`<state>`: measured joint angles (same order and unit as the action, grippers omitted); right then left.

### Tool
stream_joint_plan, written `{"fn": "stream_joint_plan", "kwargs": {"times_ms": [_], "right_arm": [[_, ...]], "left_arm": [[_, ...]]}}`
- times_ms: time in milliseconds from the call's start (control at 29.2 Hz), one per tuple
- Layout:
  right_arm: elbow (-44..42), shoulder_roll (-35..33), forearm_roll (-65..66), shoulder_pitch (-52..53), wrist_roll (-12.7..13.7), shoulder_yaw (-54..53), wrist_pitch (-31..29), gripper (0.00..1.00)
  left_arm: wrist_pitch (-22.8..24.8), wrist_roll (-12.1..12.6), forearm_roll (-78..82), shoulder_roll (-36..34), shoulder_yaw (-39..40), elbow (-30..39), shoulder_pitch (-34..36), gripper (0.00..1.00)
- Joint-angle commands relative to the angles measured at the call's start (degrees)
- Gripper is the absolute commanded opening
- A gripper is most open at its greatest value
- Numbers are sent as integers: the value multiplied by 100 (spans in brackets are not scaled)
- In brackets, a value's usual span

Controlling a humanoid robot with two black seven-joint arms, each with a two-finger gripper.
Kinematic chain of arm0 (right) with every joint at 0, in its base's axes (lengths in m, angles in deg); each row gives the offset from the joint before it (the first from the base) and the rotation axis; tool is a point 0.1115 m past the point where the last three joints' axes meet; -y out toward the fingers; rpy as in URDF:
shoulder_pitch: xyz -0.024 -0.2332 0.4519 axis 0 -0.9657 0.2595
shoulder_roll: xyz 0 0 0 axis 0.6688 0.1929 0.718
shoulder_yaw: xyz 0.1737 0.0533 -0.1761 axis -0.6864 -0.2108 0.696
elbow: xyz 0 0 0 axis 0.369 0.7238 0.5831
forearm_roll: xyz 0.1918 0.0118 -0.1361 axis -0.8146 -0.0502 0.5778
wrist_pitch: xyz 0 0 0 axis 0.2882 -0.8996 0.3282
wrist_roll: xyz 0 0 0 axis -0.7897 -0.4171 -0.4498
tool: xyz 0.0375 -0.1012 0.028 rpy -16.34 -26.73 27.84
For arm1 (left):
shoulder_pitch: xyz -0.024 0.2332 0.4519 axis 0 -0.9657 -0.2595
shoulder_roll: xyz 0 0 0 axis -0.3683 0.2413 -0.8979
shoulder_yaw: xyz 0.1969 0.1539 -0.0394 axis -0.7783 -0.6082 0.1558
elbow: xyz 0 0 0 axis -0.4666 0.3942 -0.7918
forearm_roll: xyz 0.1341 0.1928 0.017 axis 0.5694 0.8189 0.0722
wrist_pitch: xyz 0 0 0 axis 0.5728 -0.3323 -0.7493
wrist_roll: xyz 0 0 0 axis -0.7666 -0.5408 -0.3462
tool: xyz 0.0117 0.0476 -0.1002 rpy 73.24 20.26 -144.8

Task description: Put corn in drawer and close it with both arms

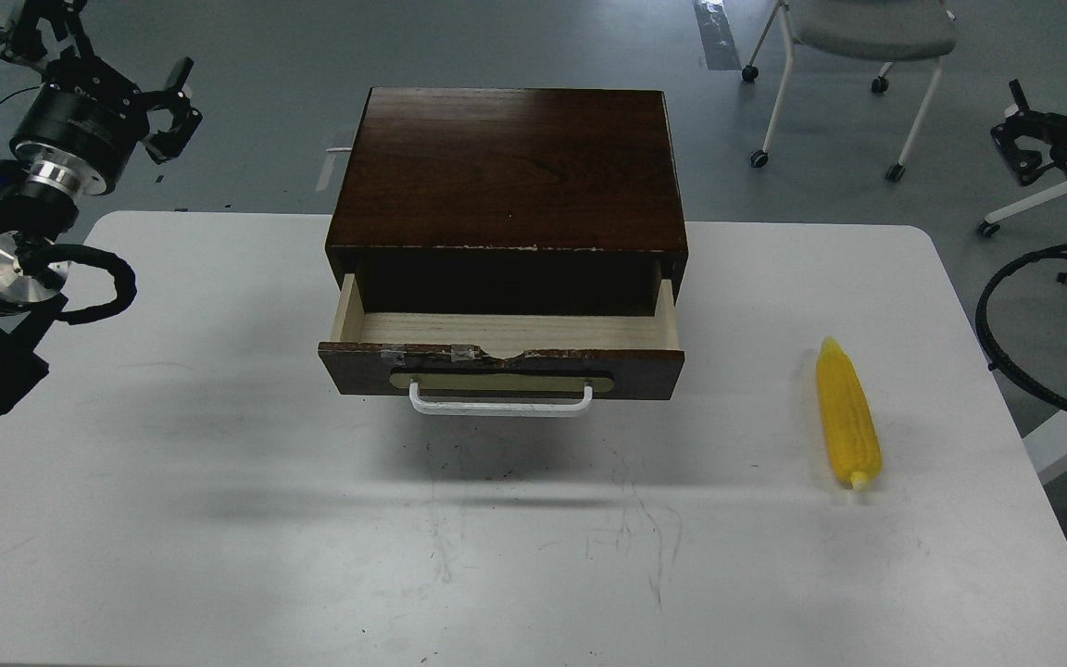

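**Corn on tabletop, drawer open, both arms raised at the sides**

Corn (848, 414) lies flat on the white tabletop (219, 519), right of the drawer (501, 363) and well apart from it. Cob runs roughly front to back, tapered tip pointing away, blunt end toward the near edge. Nothing touches it.

Drawer is pulled partway out of the dark-brown cabinet (506, 167); pale wood inside shows, nothing visible in it. White bar handle (500, 400) on a brass-coloured plate, front face toward the camera. Top edge of the drawer front is chipped, with bits of tape.

Left end effector (172, 106) sits high at the far left, off the tabletop edge, fingers spread apart, holding nothing. Left arm (43, 176) with silver rings and a black cable loop below it.

Right end effector (1020, 130) is at the far right edge, partly cut off, dark; cannot tell how its fingers stand. Well apart from the corn.

Chair (858, 37) with castors stands on the grey floor behind the tabletop.
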<state>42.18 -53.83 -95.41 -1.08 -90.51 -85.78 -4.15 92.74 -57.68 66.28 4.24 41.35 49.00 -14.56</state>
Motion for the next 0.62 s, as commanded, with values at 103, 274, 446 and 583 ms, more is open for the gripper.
{"fn": "stream_joint_plan", "kwargs": {"times_ms": [103, 274, 446, 583], "right_arm": [[-9, -32, 18, 17, 1, 9, 0, 100], [17, -374, 237, 174, 19, 614, 0, 100], [79, -1050, 553, 648, 19, 1606, 0, 100], [422, -1649, 1081, 983, 19, 2215, 0, 100]], "left_arm": [[-1, -1, 9, -44, -9, -10, -109, 98], [-1, -36, 9, -53, 9, -211, -162, 98], [-1, -36, -9, -105, 18, -326, -293, 98], [-1, -45, -27, -211, 79, -326, -443, 98]]}}
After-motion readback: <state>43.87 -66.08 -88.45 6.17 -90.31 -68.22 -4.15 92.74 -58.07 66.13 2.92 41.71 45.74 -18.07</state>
